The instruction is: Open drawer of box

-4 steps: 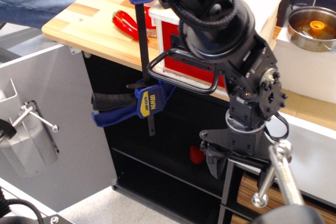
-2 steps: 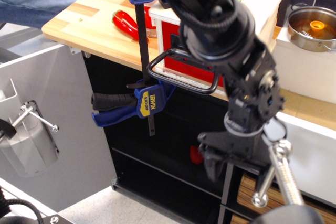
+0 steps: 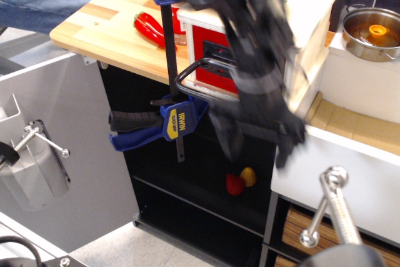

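Observation:
The pale cream box (image 3: 310,4) stands on the wooden counter, with its plywood side (image 3: 304,67) facing right. Its red drawer (image 3: 210,54) faces the front, and the black loop handle (image 3: 186,78) sticks out over the counter edge. The drawer looks pushed in. My arm comes down across the drawer front and is blurred by motion. My gripper (image 3: 257,144) hangs just below and right of the handle, not touching it. Its two dark fingers (image 3: 228,139) are spread apart with nothing between them.
A blue bar clamp (image 3: 175,123) grips the counter edge just left of the handle. A red pepper (image 3: 149,26) lies on the counter (image 3: 94,26). A steel pot (image 3: 374,32) sits at the right. Red and yellow objects (image 3: 240,182) lie on the dark shelf. A metal cabinet handle (image 3: 334,211) is in the foreground.
My arm has swung up and to the left with the wrist turning. The gripper has risen from near the lower shelf to just under the drawer handle. The box's right side now shows.

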You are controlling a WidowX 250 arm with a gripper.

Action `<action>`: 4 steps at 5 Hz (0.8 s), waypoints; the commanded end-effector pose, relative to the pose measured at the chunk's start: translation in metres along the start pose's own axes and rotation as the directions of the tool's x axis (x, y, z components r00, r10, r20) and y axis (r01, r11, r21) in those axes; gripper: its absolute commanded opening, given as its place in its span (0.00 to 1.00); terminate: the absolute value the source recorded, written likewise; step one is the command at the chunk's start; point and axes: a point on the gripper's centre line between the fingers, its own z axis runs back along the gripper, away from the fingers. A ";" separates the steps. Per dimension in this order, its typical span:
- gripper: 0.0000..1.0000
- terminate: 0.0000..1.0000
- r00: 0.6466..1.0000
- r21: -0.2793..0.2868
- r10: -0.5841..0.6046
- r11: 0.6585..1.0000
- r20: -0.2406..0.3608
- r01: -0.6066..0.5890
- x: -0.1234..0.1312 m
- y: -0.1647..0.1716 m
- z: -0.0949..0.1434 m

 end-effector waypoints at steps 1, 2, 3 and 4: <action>1.00 0.00 0.997 -0.081 -0.041 0.996 0.066 0.047 0.030 0.042 0.059; 1.00 0.00 0.996 -0.080 -0.040 0.996 0.081 0.047 0.039 0.054 0.074; 1.00 0.00 0.991 -0.014 -0.004 1.000 0.133 0.005 0.050 0.067 0.068; 1.00 0.00 0.988 0.041 -0.002 0.999 0.157 -0.004 0.052 0.066 0.053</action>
